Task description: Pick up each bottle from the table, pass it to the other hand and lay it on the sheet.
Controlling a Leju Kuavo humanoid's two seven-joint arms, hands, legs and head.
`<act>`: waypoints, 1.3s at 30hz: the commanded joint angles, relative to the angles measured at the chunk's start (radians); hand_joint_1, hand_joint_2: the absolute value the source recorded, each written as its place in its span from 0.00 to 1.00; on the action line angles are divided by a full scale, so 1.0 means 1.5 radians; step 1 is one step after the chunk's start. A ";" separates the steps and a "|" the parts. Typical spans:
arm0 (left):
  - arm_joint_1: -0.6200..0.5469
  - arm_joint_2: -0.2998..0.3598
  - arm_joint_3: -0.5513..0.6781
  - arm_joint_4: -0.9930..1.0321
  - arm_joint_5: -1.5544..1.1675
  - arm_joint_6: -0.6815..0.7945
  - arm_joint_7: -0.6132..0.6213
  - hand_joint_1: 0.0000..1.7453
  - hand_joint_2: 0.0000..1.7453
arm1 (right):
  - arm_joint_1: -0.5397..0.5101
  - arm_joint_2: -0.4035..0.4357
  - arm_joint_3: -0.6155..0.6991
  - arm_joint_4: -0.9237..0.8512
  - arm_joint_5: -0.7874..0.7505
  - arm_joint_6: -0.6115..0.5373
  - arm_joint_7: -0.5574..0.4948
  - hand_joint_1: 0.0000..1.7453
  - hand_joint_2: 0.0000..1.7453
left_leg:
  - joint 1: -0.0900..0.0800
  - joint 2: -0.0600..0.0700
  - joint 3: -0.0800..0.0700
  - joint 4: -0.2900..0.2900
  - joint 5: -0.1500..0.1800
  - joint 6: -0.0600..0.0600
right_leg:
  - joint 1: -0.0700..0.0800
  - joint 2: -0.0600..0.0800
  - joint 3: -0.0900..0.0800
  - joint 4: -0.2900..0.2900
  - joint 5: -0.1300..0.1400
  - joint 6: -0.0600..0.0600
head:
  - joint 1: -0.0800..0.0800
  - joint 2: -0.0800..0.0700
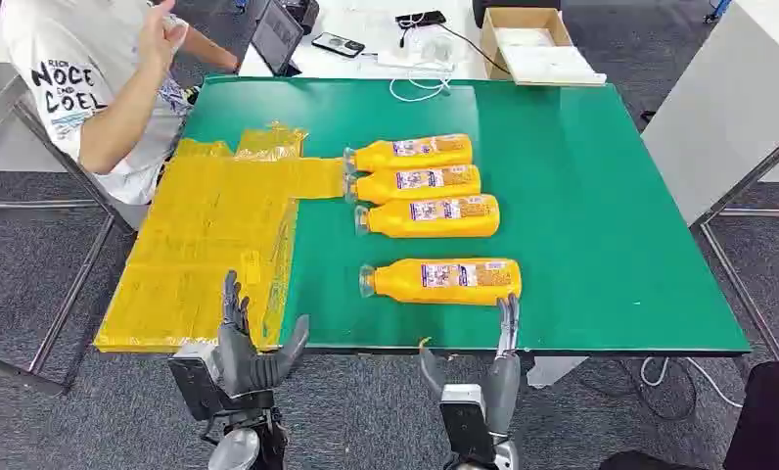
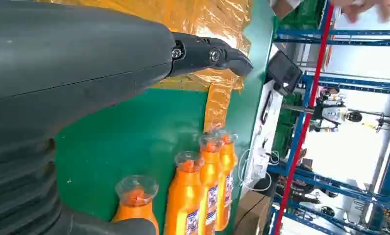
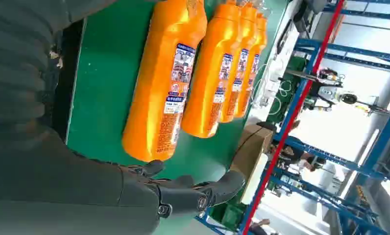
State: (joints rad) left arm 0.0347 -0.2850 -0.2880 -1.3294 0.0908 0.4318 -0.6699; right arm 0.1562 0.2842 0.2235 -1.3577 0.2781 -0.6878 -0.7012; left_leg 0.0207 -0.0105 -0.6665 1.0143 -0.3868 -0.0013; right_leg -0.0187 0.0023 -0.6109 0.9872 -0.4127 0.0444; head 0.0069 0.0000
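The yellow sheet (image 1: 205, 245) is lying over the table's (image 1: 601, 215) left side. The left hand (image 1: 244, 352) is waiting at the near edge, fingers apart and holding nothing. Four orange bottles are lying on their sides on the green; the nearest bottle (image 1: 444, 280) is the one to take. The right hand (image 1: 498, 367) is hovering just short of its base, fingers apart, empty. It should probably wrap the body mid-label, keeping it level for the handover.
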 commanded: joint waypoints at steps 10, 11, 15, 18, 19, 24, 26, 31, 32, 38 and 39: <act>-0.042 -0.006 0.016 0.085 -0.037 -0.003 -0.010 0.00 1.00 | -0.047 -0.048 -0.032 0.012 0.068 -0.006 0.004 0.00 1.00 | 0.000 0.000 0.003 -0.001 -0.001 0.001 | 0.000 -0.001 0.003 -0.001 -0.001 -0.001 | 0.000 0.000; -0.043 -0.006 0.018 0.086 -0.037 -0.004 -0.010 0.00 1.00 | -0.049 -0.049 -0.033 0.013 0.069 -0.006 0.005 0.00 1.00 | 0.000 0.000 0.006 -0.001 -0.002 0.001 | 0.000 -0.001 0.006 -0.001 -0.001 -0.001 | 0.000 0.000; -0.069 -0.008 0.033 0.114 -0.057 0.000 -0.016 0.00 1.00 | -0.075 -0.061 -0.039 0.029 0.084 0.014 0.028 0.00 1.00 | 0.000 0.000 0.003 -0.001 0.000 0.001 | 0.000 -0.001 0.002 -0.001 0.000 -0.001 | 0.000 0.000; -0.117 -0.012 0.068 0.172 -0.081 0.012 -0.019 0.00 1.00 | -0.124 -0.086 -0.048 0.065 0.114 0.065 0.073 0.00 1.00 | 0.000 0.000 0.004 -0.001 0.000 0.001 | 0.000 -0.001 0.004 -0.001 0.000 -0.001 | 0.000 0.000; -0.127 -0.012 0.077 0.184 -0.082 0.010 -0.019 0.00 1.00 | -0.137 -0.092 -0.051 0.074 0.120 0.076 0.084 0.00 1.00 | 0.000 0.000 0.006 -0.001 -0.001 0.001 | 0.000 -0.001 0.006 -0.002 0.000 -0.002 | 0.000 0.000; -0.133 -0.014 0.097 0.192 -0.090 0.001 -0.019 0.00 1.00 | -0.169 -0.120 -0.056 0.107 0.146 0.140 0.143 0.00 1.00 | 0.000 0.000 0.003 -0.001 0.001 0.001 | 0.000 -0.001 0.003 -0.001 0.001 -0.001 | 0.000 0.000; -0.134 -0.015 0.104 0.194 -0.095 -0.006 -0.019 0.00 1.00 | -0.192 -0.139 -0.063 0.129 0.167 0.167 0.174 0.00 1.00 | 0.000 0.001 0.004 -0.001 0.001 0.002 | 0.000 0.000 0.004 -0.002 0.001 -0.001 | 0.000 0.000; -0.138 -0.016 0.120 0.197 -0.103 -0.016 -0.019 0.00 1.00 | -0.266 -0.186 -0.076 0.182 0.213 0.232 0.245 0.00 1.00 | -0.001 0.001 0.005 0.000 0.000 0.002 | 0.000 0.000 0.006 -0.001 0.001 -0.001 | 0.000 0.000; -0.138 -0.016 0.120 0.197 -0.103 -0.016 -0.019 0.00 1.00 | -0.266 -0.186 -0.076 0.182 0.213 0.232 0.245 0.00 1.00 | -0.001 0.001 0.003 0.000 0.001 0.002 | 0.000 0.001 0.004 -0.001 0.001 0.000 | 0.000 0.000; -0.138 -0.016 0.121 0.196 -0.103 -0.017 -0.019 0.00 1.00 | -0.269 -0.185 -0.075 0.185 0.214 0.236 0.248 0.00 1.00 | -0.001 0.002 0.005 0.000 0.000 0.002 | -0.001 0.001 0.006 -0.001 0.001 -0.001 | 0.000 0.000; -0.138 -0.016 0.121 0.196 -0.103 -0.017 -0.019 0.00 1.00 | -0.269 -0.185 -0.075 0.185 0.214 0.236 0.248 0.00 1.00 | -0.001 0.002 0.005 0.000 0.000 0.002 | -0.001 0.001 0.006 -0.001 0.001 -0.001 | 0.000 0.000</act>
State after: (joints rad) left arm -0.1202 -0.2949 -0.1717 -1.1189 -0.0583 0.4147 -0.6989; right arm -0.1193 0.0829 0.1412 -1.2334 0.5855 -0.3701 -0.3621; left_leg 0.0192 -0.0104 -0.6657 1.0146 -0.3846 0.0008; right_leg -0.0201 0.0022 -0.6098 0.9872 -0.4102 0.0456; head 0.0069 0.0000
